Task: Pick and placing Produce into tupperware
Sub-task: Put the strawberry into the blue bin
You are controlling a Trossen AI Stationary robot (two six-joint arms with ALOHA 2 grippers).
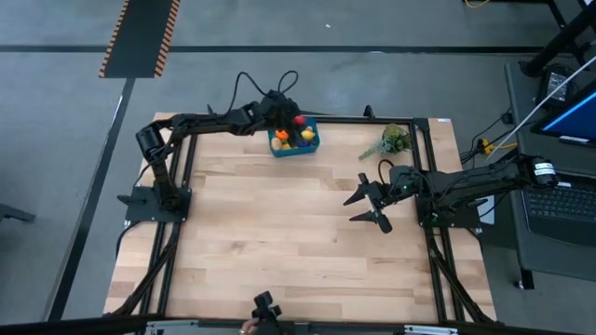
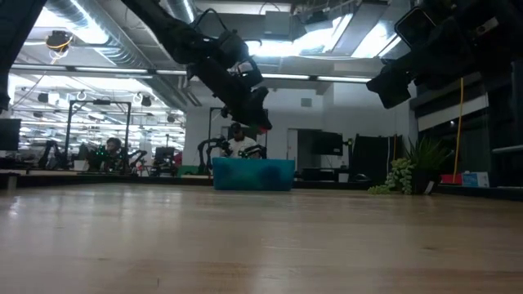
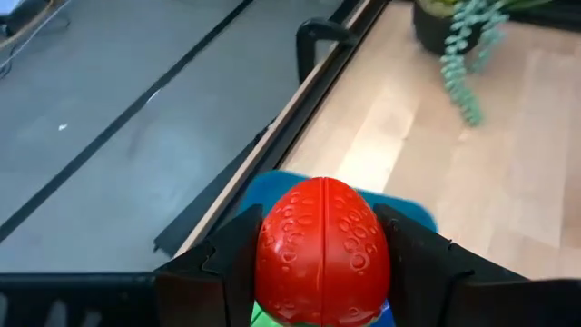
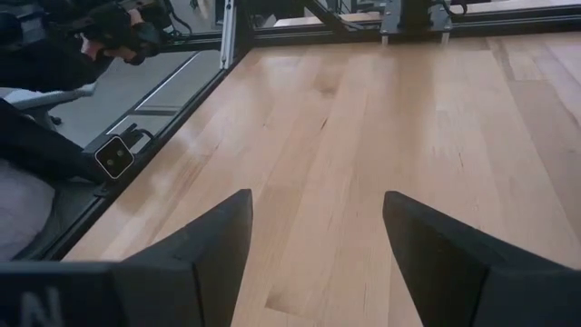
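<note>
The left gripper (image 3: 322, 272) is clamped on a red strawberry (image 3: 323, 250), fingers (image 3: 222, 268) pressed to both its sides, right above the blue box (image 1: 294, 140). The box sits at the table's (image 1: 279, 242) far edge, left of centre, touching the black frame rail. Inside it lie an orange piece, a yellow piece and something dark, crowded close together. A leafy sprig (image 1: 395, 140) lies near the far right corner, well apart from the box. The right gripper (image 1: 370, 207) hovers over bare wood right of centre, jaws wide apart, holding nothing. In the low view a person sits beyond the table, behind the box.
</note>
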